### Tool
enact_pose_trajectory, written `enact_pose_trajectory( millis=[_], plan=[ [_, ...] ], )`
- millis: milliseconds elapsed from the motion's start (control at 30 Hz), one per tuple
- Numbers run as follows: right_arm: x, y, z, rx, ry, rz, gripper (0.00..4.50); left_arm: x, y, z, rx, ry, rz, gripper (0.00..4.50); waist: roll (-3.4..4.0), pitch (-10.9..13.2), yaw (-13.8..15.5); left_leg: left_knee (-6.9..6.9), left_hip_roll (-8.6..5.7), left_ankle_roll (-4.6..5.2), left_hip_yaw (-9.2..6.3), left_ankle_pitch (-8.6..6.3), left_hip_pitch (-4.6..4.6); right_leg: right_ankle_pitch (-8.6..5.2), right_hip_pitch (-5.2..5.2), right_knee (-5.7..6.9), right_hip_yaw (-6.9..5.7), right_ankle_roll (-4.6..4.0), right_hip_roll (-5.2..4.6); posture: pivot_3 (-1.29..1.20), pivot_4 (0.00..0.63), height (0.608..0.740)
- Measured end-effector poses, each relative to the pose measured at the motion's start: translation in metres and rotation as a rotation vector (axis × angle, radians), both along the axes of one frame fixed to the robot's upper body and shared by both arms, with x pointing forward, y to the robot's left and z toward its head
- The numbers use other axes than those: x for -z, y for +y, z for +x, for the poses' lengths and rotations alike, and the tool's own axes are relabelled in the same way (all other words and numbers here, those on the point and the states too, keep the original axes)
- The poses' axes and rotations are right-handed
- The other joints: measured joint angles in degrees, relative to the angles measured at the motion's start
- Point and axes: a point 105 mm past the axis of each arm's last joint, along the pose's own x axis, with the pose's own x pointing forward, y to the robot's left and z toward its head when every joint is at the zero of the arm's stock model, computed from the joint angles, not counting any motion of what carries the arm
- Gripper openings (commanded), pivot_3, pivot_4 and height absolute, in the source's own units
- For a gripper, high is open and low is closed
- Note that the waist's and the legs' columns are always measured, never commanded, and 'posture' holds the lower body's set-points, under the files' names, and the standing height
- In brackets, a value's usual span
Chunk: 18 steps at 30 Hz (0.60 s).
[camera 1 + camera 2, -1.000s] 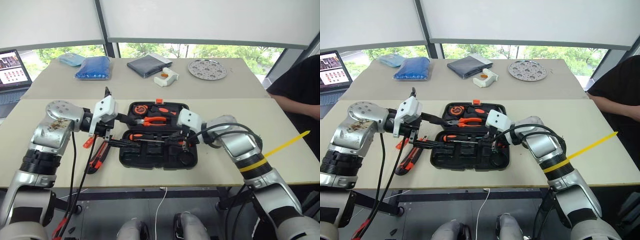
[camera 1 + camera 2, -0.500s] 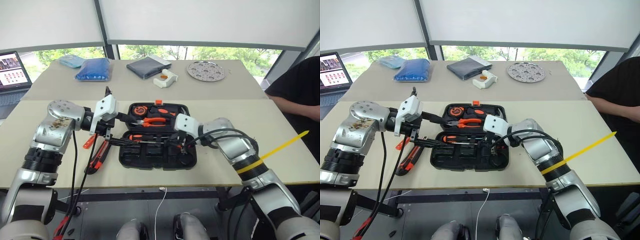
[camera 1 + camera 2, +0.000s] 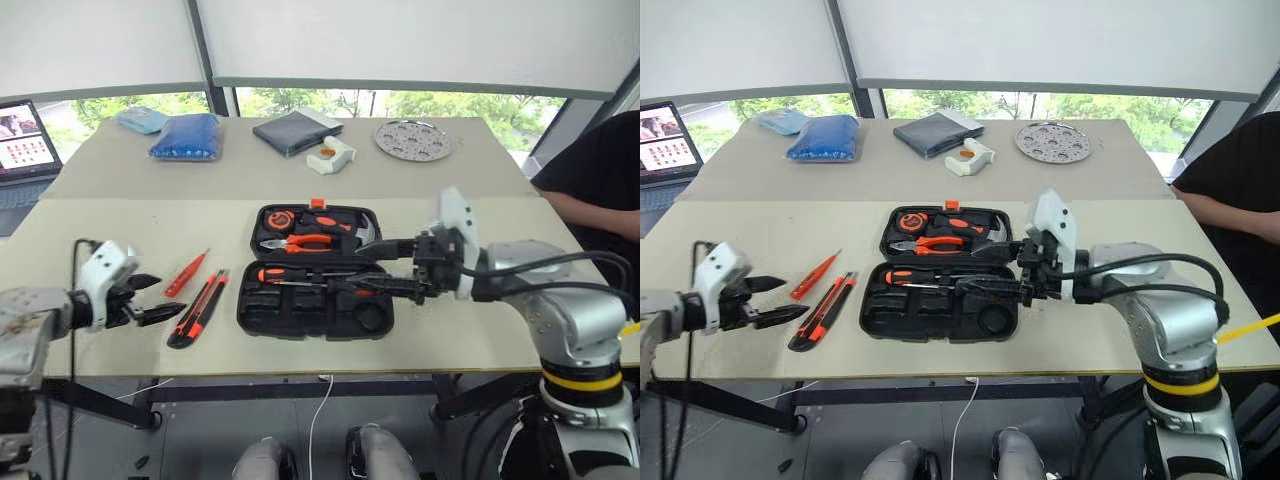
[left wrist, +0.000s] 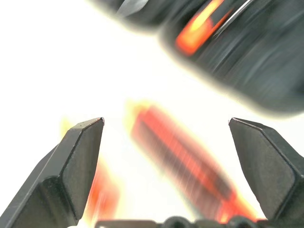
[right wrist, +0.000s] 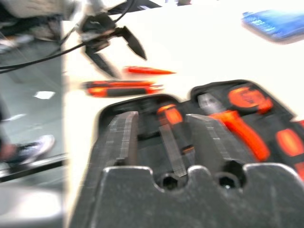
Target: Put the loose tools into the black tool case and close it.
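Black tool case (image 3: 315,272) lies open flat on the near table (image 3: 480,225), lid half away from the robot, orange latch (image 3: 318,202) at the far edge. Lid half holds the orange tape measure (image 3: 279,217), orange-handled pliers (image 3: 305,241), and a hammer whose silver head (image 3: 364,233) shows at the right end. Near half holds two black-and-orange screwdrivers (image 3: 300,274) along its top; a small dark tape roll (image 3: 371,317) sits in the round recess at the right corner. The other slots look dark; contents unclear.

Loose on the table left of the case: slim red screwdriver (image 3: 186,273) and orange-black utility knife (image 3: 198,308), side by side, near each other but apart, both angled.

Left gripper (image 3: 150,299) is out at the table's left near corner, pointing right toward the knife, jaws wide, holding nothing. The left wrist view shows its fingers (image 4: 78,161) spread with the blurred knife (image 4: 183,161) between them, further off.

Right gripper (image 3: 992,270) is held roughly level above the case's right side, pointing left across it. Jaws apart, nothing visibly between them; the right wrist view shows both fingers (image 5: 121,137) over the case interior.

No readable writing on the case or tools.
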Motion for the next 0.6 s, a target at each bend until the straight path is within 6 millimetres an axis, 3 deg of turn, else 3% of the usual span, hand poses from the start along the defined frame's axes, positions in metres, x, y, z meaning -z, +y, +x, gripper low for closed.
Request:
enact_pose_trajectory(
  millis=[133, 367, 533, 600],
  plan=[
    [0.002, 0.001, -0.005, 0.007, 0.009, 0.003, 4.45, -0.003, 0.002, 0.003, -0.018, 0.012, 0.004, 4.5, -0.01, -0.01, 0.58, 0.0, -0.05, -0.02, 0.0, -0.01, -0.01, 0.07, 0.0, 0.0, -0.04, 0.02, -0.02, 0.0, 0.15, 0.718],
    [0.002, 0.003, -0.002, 0.045, 0.003, 0.011, 4.45, -0.026, -0.032, 0.059, 0.043, 0.042, -0.004, 4.5, -0.08, -0.04, 1.13, 0.04, -0.13, 0.44, 0.08, 0.26, -0.06, 0.1, 0.03, 0.0, -0.05, 0.0, 0.16, 0.0, 0.15, 0.718],
    [0.0, 0.005, -0.002, 0.069, -0.029, 0.016, 4.45, -0.005, -0.044, 0.083, 0.021, 0.164, 0.025, 4.5, -0.11, -0.05, 0.03, 0.05, -0.09, 0.47, 0.12, 0.27, -0.05, 0.1, 0.0, -0.03, 0.04, -0.02, 0.32, 0.0, 0.15, 0.718],
    [0.0, 0.005, -0.003, 0.077, -0.038, 0.015, 4.5, 0.005, -0.045, 0.086, 0.016, 0.204, 0.049, 3.98, -0.12, -0.04, -0.41, 0.04, -0.07, 0.46, 0.13, 0.27, -0.06, 0.12, -0.02, -0.04, 0.03, -0.09, 0.35, 0.0, 0.15, 0.718]
  ],
)
